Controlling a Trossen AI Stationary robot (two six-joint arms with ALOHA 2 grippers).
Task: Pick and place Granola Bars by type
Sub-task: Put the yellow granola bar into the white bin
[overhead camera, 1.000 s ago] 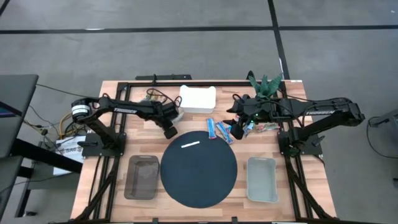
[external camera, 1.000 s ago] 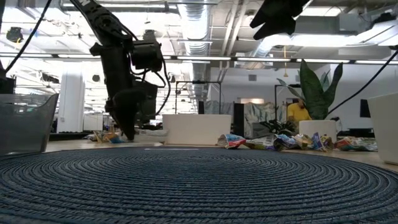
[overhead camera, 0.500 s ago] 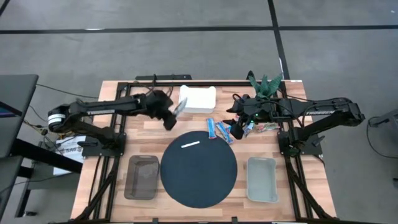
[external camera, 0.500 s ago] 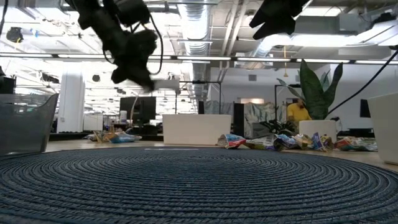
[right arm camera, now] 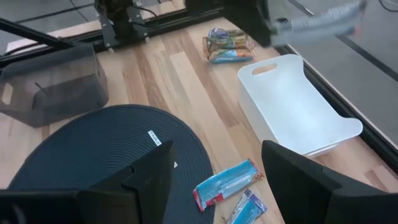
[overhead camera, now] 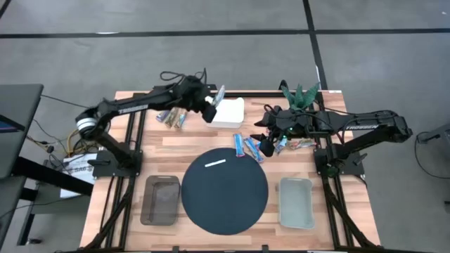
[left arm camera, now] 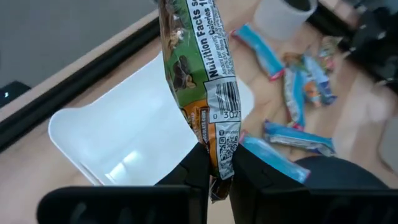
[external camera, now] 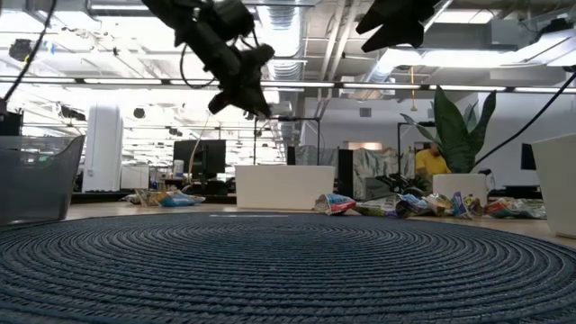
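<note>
We locate all items relative to the white bin (overhead camera: 225,111) on the table (overhead camera: 151,147). The left wrist view alone shows the held item's detail: the left claw (left arm camera: 214,177) is clenched on a green-and-brown granola bar (left arm camera: 199,68), which hangs directly above the white bin's open cavity. In the high view, the left arm reaches across to the bin's left edge, raised off the table. The right claw (overhead camera: 266,145) hovers to the right of the bin, fingers spread, holding nothing. Blue bars (overhead camera: 247,147) lie just in front of the bin; a small pile (overhead camera: 171,117) lies to its left.
</note>
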